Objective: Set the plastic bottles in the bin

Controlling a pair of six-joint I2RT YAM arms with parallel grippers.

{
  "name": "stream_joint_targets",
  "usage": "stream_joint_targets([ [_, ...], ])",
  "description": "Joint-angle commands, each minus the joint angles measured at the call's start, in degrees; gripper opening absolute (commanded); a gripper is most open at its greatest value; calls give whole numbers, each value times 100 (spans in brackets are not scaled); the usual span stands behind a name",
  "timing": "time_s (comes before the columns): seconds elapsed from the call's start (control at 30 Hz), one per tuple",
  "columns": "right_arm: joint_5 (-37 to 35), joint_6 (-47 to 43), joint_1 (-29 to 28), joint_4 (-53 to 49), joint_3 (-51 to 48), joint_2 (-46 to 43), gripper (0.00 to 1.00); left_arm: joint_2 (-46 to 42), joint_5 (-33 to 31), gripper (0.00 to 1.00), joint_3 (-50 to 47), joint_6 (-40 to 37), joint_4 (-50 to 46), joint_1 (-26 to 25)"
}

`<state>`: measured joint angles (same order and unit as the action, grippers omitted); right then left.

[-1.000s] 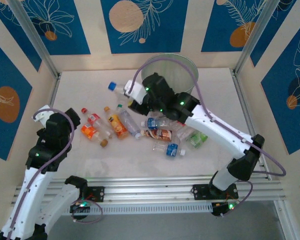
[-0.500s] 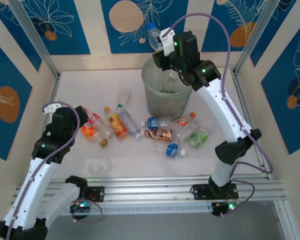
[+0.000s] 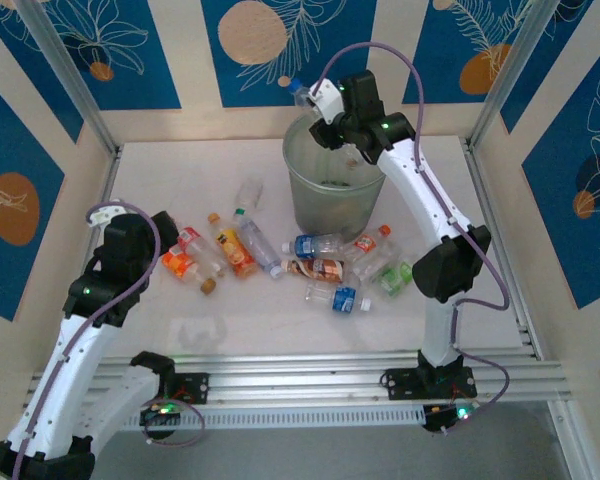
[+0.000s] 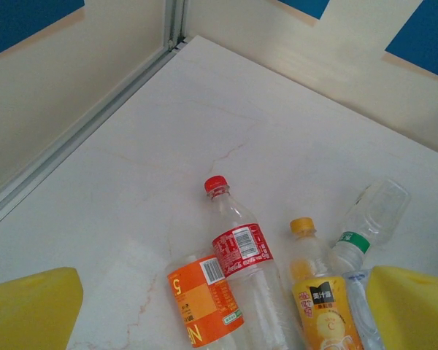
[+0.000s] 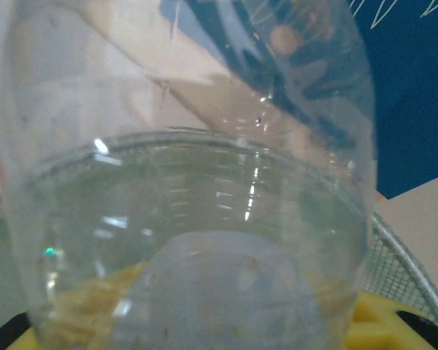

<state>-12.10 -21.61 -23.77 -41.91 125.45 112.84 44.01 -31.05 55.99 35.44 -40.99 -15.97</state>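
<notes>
My right gripper (image 3: 327,103) was clamped on a clear bottle (image 3: 303,90), its neck pointing left, just above the far rim of the bin (image 3: 315,205); my left gripper (image 4: 220,321) gaped wide.

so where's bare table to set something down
Far left corner of the table, between the side rail and the bin, is bare bar one clear bottle. So is the near strip before the front rail. Crowded: the bottles before the bin.
</notes>
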Motion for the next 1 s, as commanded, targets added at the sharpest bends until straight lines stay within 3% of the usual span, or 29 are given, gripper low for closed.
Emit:
stream_joint_targets([
  [0.0, 484, -739, 172, 8, -95, -24, 24, -42, 51, 100, 150, -83, 4, 55],
  [0.23, 962, -1524, 381, 23, -407, -75, 29, 9, 58, 99, 140, -91, -42, 56],
  [0.87, 2, -2636, 303, -153, -648, 422, 31, 2, -156, 99, 220, -92, -172, 52],
  [0.97, -190, -2708, 291, -168, -721, 484, 36, 11, -164, 99, 229, -113, -165, 57],
])
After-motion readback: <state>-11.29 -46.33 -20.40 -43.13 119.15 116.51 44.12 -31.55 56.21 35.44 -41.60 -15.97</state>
